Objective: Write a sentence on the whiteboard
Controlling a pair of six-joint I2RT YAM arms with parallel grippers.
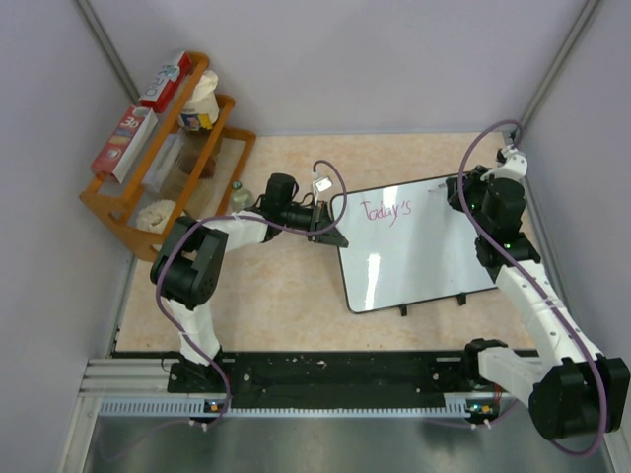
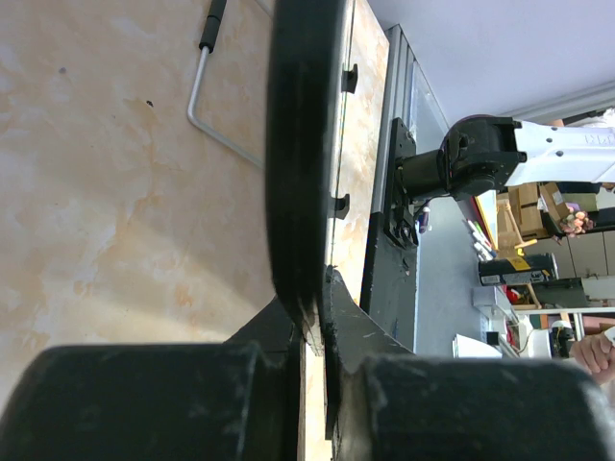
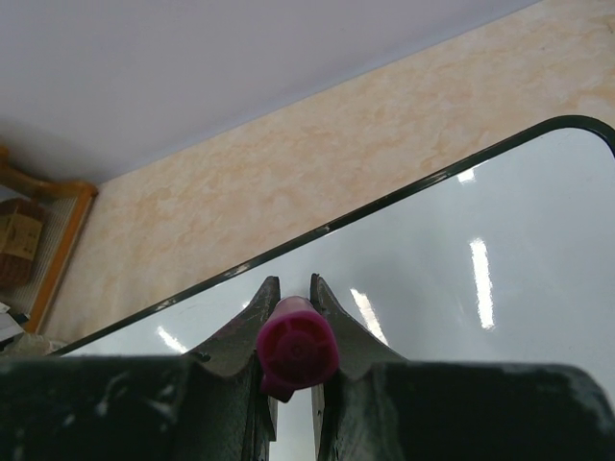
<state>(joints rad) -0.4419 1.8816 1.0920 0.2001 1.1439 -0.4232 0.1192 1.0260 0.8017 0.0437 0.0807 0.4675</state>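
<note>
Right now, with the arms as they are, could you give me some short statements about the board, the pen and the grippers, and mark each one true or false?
1. The whiteboard carries one pink word, "Today's". True.
2. The left gripper is open and away from the whiteboard. False: it is shut on the board's left edge.
3. The right gripper holds a pink marker between its fingers. True.
4. The wooden rack stands to the right of the whiteboard. False: it stands at the far left of the table.
5. Two full lines of writing are on the whiteboard. False: only the one word near its top edge.
</note>
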